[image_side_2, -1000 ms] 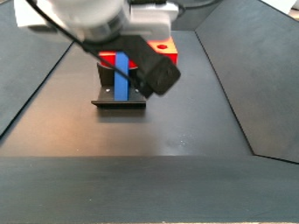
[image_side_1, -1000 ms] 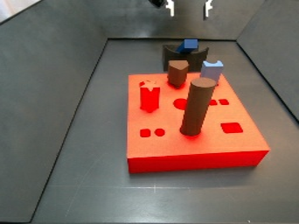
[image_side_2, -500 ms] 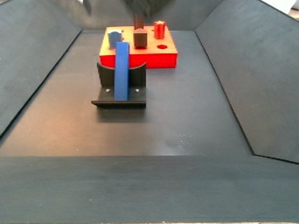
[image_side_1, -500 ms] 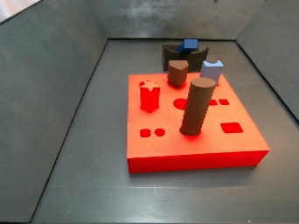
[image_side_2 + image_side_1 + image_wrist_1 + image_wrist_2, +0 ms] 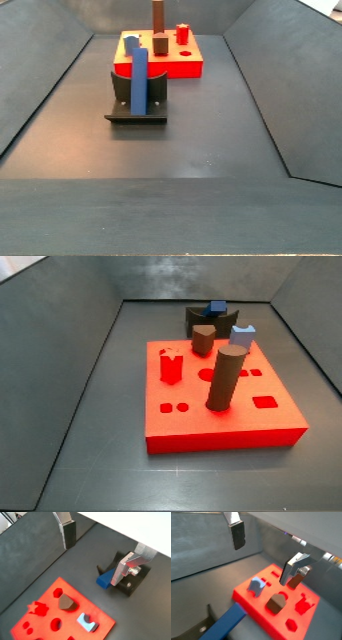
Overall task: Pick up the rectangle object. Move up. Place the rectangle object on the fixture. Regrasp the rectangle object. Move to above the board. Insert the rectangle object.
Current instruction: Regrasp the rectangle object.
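The blue rectangle object (image 5: 139, 78) stands upright, leaning in the dark fixture (image 5: 136, 108), in front of the red board (image 5: 167, 66). In a side view only its top (image 5: 217, 306) shows above the fixture (image 5: 201, 318), behind the board (image 5: 254, 421). My gripper (image 5: 93, 564) is out of both side views. In both wrist views it is open and empty, high above the floor. The bar (image 5: 104, 579) and fixture (image 5: 132, 583) lie near one finger (image 5: 125, 568). A wrist view (image 5: 261, 566) shows the bar (image 5: 228, 623) beside the board (image 5: 281, 614).
On the board stand a tall brown cylinder (image 5: 226, 376), a shorter brown block (image 5: 202, 339), a pale-blue block (image 5: 243, 336) and a red star peg (image 5: 170, 364). Dark sloping walls (image 5: 67, 356) enclose the floor on all sides.
My gripper has risen away from the bar and left both side views. The blue bar stays standing in the fixture.
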